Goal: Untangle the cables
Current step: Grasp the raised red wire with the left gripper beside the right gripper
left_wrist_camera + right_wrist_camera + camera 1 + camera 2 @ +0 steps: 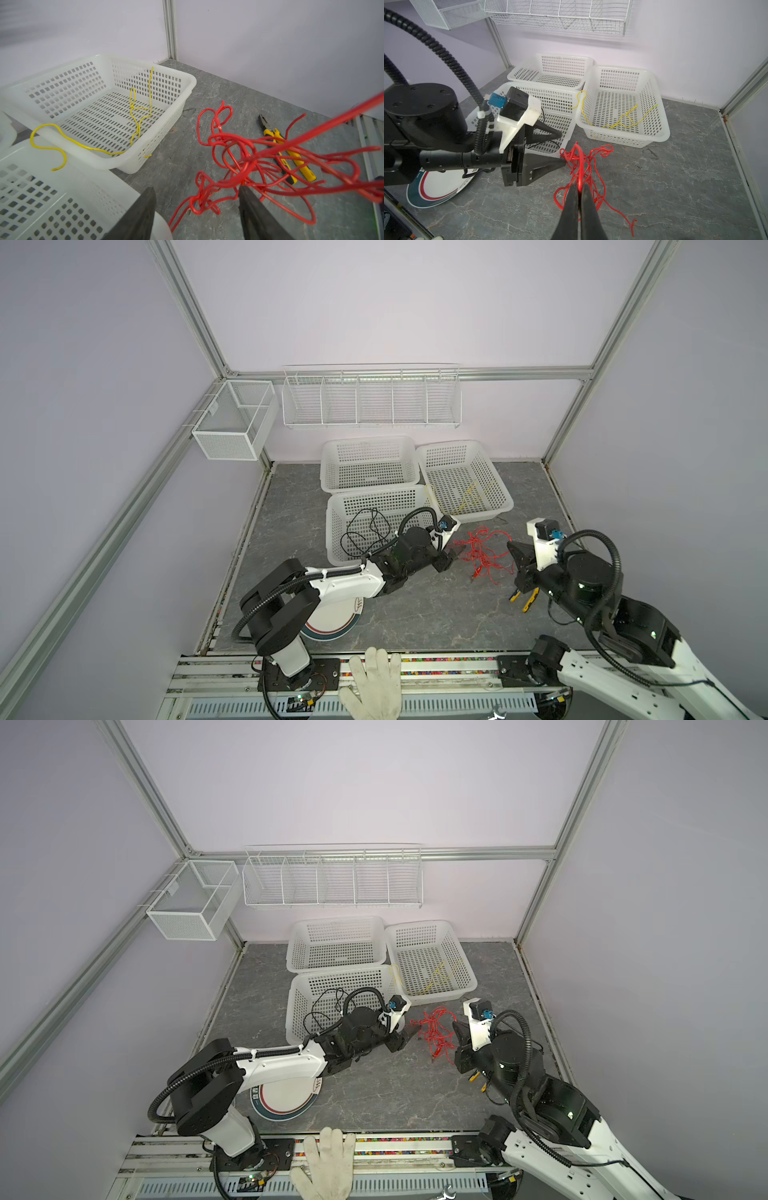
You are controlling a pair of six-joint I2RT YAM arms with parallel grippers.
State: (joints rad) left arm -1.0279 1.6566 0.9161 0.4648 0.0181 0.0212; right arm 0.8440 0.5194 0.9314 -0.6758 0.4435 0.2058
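- A white gloved hand is resting on the front rail, between the two arm bases.
- A striped plate is lying on the grey table, partly under the left arm.
- Yellow-handled pliers are lying beside the right arm, with red strands crossing over them.
- The right gripper is pinching one strand of the red cable, its jaws closed on it.
- The rest of that tangle is hanging in the air between the two grippers.
- The left gripper is standing with its jaws apart, gripping nothing. One fingertip is touching the tangle's edge.
- The black cable is lying loose in the near basket.
- The yellow cable is lying in the right basket, one end hanging over the rim toward the near basket.
- The far basket is sitting by the back wall, under a wire rack.
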